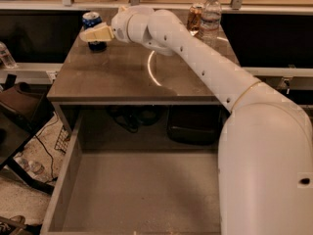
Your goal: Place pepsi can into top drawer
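Note:
The pepsi can (91, 19), blue with a silver top, stands upright at the far left corner of the brown table (122, 77). My gripper (93, 34) reaches in from the right at the can's height and covers its middle, so only the top and bottom of the can show. I cannot tell whether it touches the can. The top drawer (146, 195) is pulled wide open below the table's front edge; its flat grey bottom is bare.
A brownish-gold can (195, 16) and a clear plastic bottle (211, 13) stand at the table's far right. My white arm (205, 67) crosses the table and the drawer's right side. Dark items (190, 124) sit under the table. Cables and clutter lie on the floor at left.

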Action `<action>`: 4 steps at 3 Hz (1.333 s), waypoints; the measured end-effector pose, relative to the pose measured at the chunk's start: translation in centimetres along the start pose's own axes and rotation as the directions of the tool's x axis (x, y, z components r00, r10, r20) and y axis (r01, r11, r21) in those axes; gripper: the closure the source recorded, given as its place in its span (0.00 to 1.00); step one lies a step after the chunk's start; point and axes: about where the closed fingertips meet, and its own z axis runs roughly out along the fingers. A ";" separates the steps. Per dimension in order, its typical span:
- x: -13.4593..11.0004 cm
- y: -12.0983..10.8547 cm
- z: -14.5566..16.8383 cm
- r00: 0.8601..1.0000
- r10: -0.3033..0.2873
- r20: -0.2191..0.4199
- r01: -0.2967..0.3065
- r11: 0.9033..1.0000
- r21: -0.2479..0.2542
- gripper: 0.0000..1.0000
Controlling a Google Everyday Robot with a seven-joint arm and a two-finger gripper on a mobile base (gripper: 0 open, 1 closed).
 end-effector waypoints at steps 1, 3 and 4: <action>0.1 0.6 2.1 1.000 0.014 0.011 -0.013 0.999 -0.038 0.00; 1.0 2.3 5.1 0.998 0.052 0.025 -0.049 0.992 -0.113 0.25; 1.0 2.5 5.2 0.998 0.052 0.024 -0.049 0.992 -0.114 0.47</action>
